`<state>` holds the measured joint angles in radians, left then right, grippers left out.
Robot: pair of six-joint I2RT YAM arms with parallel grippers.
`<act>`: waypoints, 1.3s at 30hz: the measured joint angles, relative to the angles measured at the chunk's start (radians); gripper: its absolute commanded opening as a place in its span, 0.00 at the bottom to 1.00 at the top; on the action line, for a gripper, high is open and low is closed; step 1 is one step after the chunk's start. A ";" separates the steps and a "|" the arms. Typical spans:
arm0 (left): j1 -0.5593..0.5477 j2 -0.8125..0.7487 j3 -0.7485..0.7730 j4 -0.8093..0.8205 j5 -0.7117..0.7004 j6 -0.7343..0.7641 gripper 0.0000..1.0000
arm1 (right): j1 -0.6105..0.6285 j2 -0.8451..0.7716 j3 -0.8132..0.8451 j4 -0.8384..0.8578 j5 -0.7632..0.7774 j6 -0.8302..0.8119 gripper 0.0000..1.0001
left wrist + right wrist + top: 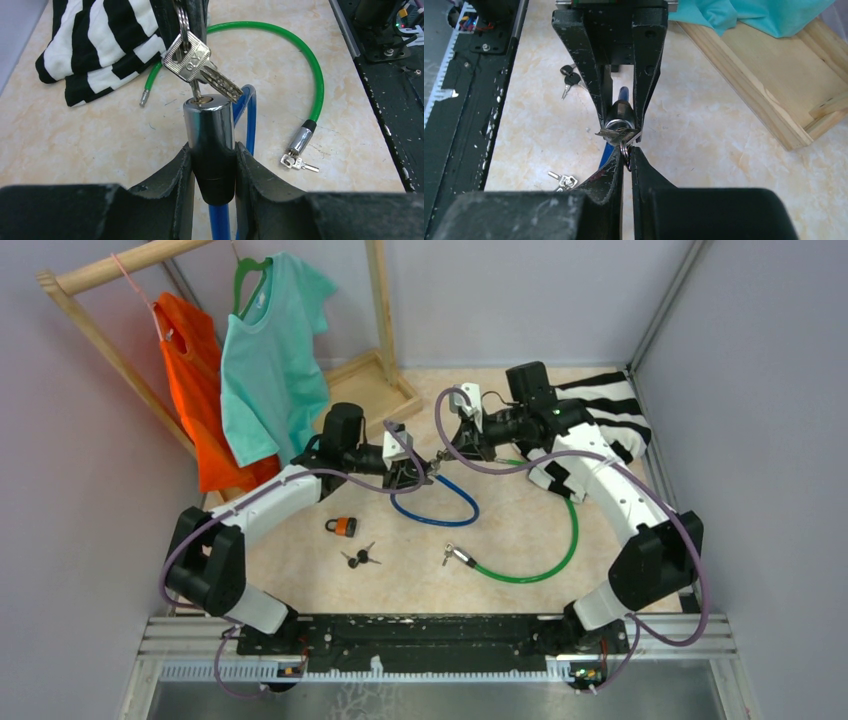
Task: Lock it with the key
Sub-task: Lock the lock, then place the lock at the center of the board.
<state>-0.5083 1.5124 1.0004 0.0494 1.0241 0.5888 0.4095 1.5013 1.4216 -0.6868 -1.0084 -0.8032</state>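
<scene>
The blue cable lock (440, 502) has a chrome and black cylinder (209, 125). My left gripper (214, 150) is shut on its black lower part and holds it upright above the table. A silver key on a ring with a spare key (192, 62) sits with its tip in the keyhole on top. My right gripper (627, 150) is shut on the key ring (625, 150), just behind the keys (619, 134) and the cylinder (616, 114). In the top view the two grippers, left (415, 472) and right (447, 455), meet tip to tip at mid-table.
A green cable lock (560, 550) with its keys (450, 553) lies at front right. An orange padlock (343, 527) and black keys (360, 559) lie front left. A striped cloth (610, 410) is back right. A wooden rack (375, 380) with an orange shirt (195, 390) and a teal shirt (270, 350) stands back left.
</scene>
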 measured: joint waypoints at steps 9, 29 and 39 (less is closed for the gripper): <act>0.000 -0.005 0.003 -0.001 -0.012 0.000 0.00 | -0.021 0.000 0.044 -0.043 0.024 0.057 0.00; 0.170 -0.007 0.052 0.048 -0.053 -0.392 0.00 | -0.092 -0.121 -0.088 0.241 0.170 0.386 0.00; 0.273 0.045 0.064 0.281 -0.090 -0.851 0.00 | -0.098 -0.201 -0.184 0.336 0.254 0.468 0.00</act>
<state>-0.2356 1.5574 1.0649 0.3305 0.9344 -0.2623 0.3111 1.3003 1.2373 -0.3511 -0.7540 -0.3347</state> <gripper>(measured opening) 0.355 0.042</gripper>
